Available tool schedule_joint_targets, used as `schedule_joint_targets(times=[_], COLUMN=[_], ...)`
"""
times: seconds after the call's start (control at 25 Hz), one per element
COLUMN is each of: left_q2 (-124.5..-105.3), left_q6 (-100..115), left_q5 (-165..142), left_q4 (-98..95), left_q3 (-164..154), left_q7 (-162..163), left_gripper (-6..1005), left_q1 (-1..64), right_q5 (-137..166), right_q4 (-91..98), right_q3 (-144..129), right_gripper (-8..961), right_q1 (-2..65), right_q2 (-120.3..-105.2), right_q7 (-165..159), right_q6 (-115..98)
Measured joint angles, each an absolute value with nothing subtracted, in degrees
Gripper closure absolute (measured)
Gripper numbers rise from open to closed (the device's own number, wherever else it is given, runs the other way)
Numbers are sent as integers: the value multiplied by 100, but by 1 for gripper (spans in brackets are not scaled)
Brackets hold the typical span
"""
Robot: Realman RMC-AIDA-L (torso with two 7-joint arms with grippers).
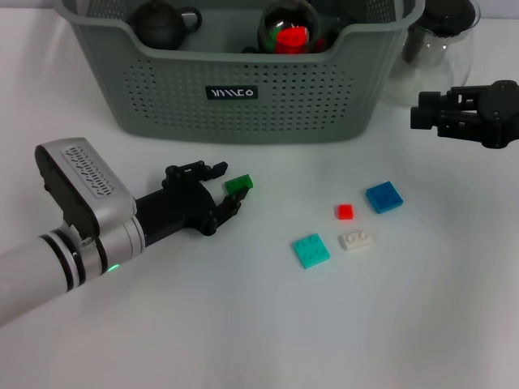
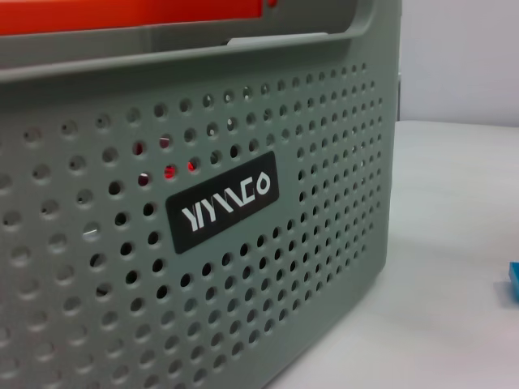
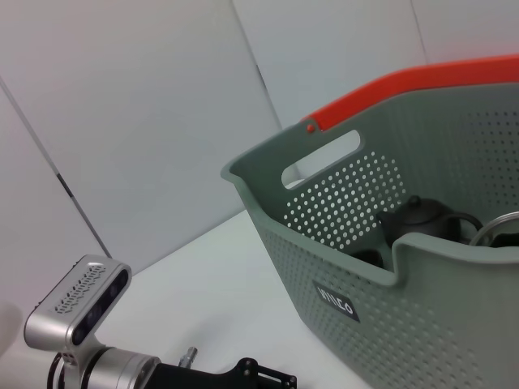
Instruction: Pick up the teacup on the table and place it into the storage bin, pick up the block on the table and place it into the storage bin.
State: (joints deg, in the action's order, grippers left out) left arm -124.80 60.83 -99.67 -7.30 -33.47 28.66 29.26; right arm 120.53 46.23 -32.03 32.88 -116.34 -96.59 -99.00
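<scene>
While the left gripper (image 1: 229, 193) reaches for a small green block (image 1: 238, 185) with its jaws part open, just above the white table (image 1: 243, 324), the big grey-green plastic storage bin (image 1: 243, 89) with holes sits just beyond it. The right gripper (image 1: 426, 112) waits far right; I cannot tell about its jaws.

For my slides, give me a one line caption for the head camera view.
Left gripper reaches for a green block before the storage bin; right gripper hovers aside.
</scene>
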Motion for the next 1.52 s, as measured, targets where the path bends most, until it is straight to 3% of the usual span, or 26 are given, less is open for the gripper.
schedule_joint_targets(times=[1.28, 1.52], left_q2=[-12481, -12480], left_q6=[5853, 5886], left_q5=[-10003, -9978], left_q4=[-532, -549], left_q3=[-3386, -3362], left_q7=[2821, 2821], left_gripper=[544, 705], left_q1=[3062, 3024], right_q5=[12076, 12064], right_q4=[4623, 4623], right_q3=[-3194, -3190], right_gripper=[539, 540], right_q1=[3260, 3260], right_q2=[-11632, -11624], right_q7=[-9659, -9659], right_q6=[-9877, -9893])
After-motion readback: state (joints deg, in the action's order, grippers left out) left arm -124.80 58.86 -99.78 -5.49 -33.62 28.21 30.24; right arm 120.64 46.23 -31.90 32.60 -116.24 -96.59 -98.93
